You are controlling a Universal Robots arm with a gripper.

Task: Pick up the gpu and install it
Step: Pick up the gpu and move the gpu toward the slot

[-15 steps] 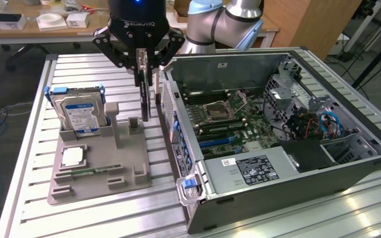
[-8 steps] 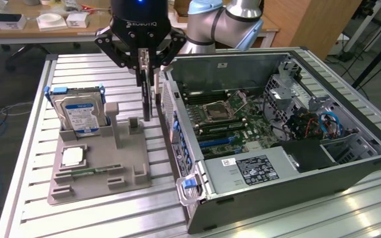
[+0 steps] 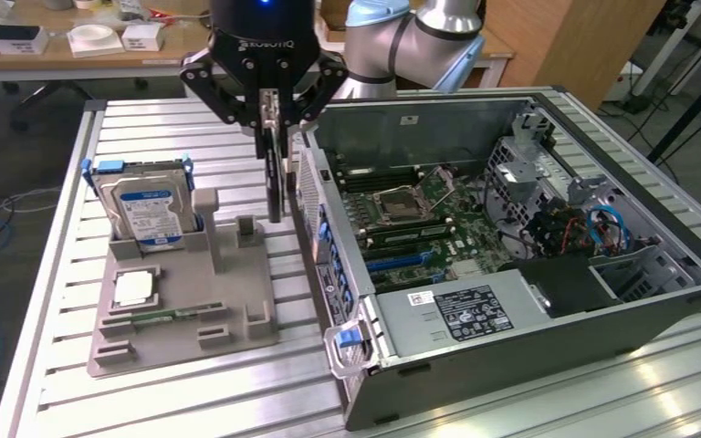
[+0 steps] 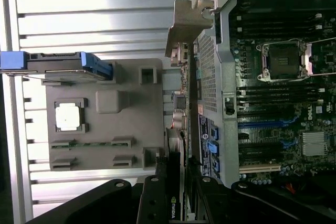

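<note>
1. Exterior view, setting: a slatted metal table (image 3: 58, 383) is standing in an office, with a wooden desk behind it. An open computer case (image 3: 558, 370) is lying on its side at the exterior view's right, its inside facing up so that parts can go in from above.
2. Exterior view, action: a robot arm (image 3: 418, 36) is reaching in over the table. Its gripper (image 3: 271, 119) is closed part-way, pinching the top edge of the graphics card (image 3: 275, 178). The card is hanging upright and edge-on, clear of the table, between a grey parts holder (image 3: 180, 310) and the case wall, just beside the case.
3. Exterior view, other parts: a hard drive (image 3: 143, 214) is standing in a slot of the holder and a square processor chip (image 3: 135, 287) is lying flat in a pocket, each presented for an easy grasp.
4. Exterior view, writing: the gripper body is showing the word "ROBOTIQ". The hard drive's blue and white label is too small to read.
5. Wrist view: the camera is looking down along the card. Dark fingers (image 4: 152, 203) are clamping it from both sides, next to a green Nvidia logo. The card's pale metal bracket (image 4: 185, 22) is pointing away, beside the case's edge. The circuit board (image 4: 283, 129) is showing an empty processor socket (image 4: 283, 59).
</note>
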